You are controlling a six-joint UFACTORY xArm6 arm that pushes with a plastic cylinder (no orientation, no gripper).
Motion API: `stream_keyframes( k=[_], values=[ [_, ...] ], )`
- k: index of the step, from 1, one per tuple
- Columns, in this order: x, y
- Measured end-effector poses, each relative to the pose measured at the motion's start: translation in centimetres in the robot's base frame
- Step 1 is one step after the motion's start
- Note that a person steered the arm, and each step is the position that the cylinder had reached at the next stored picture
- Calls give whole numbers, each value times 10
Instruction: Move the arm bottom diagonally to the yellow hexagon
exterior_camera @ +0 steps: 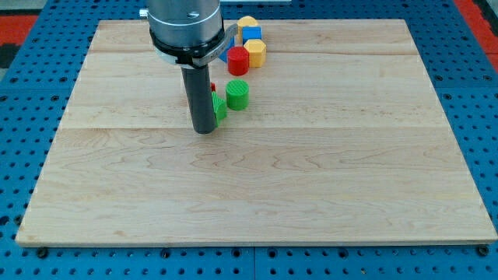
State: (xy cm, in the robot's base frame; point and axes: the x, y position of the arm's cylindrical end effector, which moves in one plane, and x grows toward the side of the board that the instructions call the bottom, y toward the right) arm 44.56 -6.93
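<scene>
The yellow hexagon [256, 53] sits near the view's top, just right of a red cylinder [237, 61]. Behind them are a blue block [251, 35] and a yellow block [247, 22]. A green cylinder [237, 94] stands lower down, with another green block [220, 108] partly hidden behind the rod and a bit of red [212, 87] showing above it. My tip [205, 129] rests on the board, touching the partly hidden green block's left side, well below and left of the yellow hexagon.
The wooden board [257, 187] lies on a blue perforated table [23, 93]. The arm's grey body [185, 27] hides part of the block cluster at the top, where a blue piece [224, 54] shows beside it.
</scene>
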Motion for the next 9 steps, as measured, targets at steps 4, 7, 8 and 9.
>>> stream_keyframes(
  k=[4,7,8,9],
  values=[
    [8,142],
    [-18,178],
    [-66,178],
    [-99,144]
  ],
)
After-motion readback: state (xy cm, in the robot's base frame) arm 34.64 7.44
